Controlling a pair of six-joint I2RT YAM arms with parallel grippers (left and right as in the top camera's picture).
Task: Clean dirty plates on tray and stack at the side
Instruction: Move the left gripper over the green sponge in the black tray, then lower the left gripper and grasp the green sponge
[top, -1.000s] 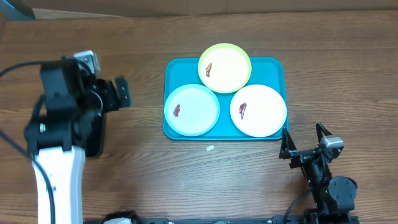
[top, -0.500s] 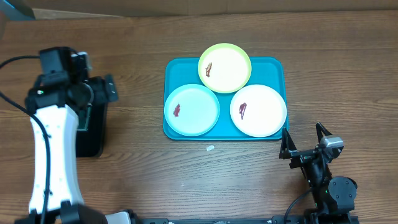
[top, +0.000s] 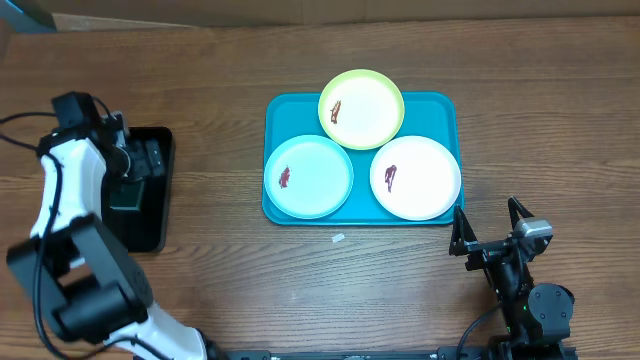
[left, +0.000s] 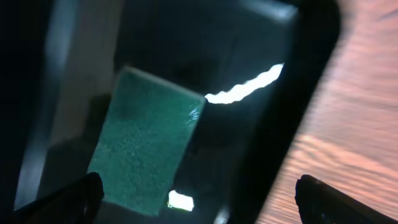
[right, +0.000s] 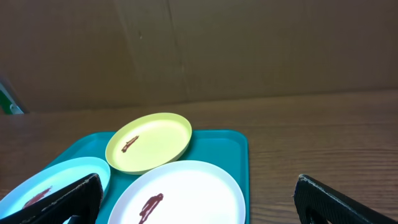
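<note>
Three plates lie on the turquoise tray (top: 440, 105): a yellow-green one (top: 362, 108) at the back, a bluish-white one (top: 310, 177) front left and a white one (top: 416, 177) front right. Each carries a reddish-brown smear. My left gripper (top: 140, 165) hangs open over a black tray (top: 150, 235) far to the left. In its wrist view the open gripper (left: 199, 205) is just above a green sponge (left: 146, 137). My right gripper (top: 487, 215) stands open near the tray's front right corner, holding nothing. Its wrist view shows the white plate (right: 180, 193), yellow-green plate (right: 149, 142) and tray (right: 230, 146).
A small white scrap (top: 338, 238) lies on the wooden table in front of the turquoise tray. The black tray sits near the table's left edge. A brown cardboard wall (right: 249, 43) rises behind the table.
My left arm has swung left and down until its gripper is low over the black tray and the sponge. The right arm and the plates have not moved.
</note>
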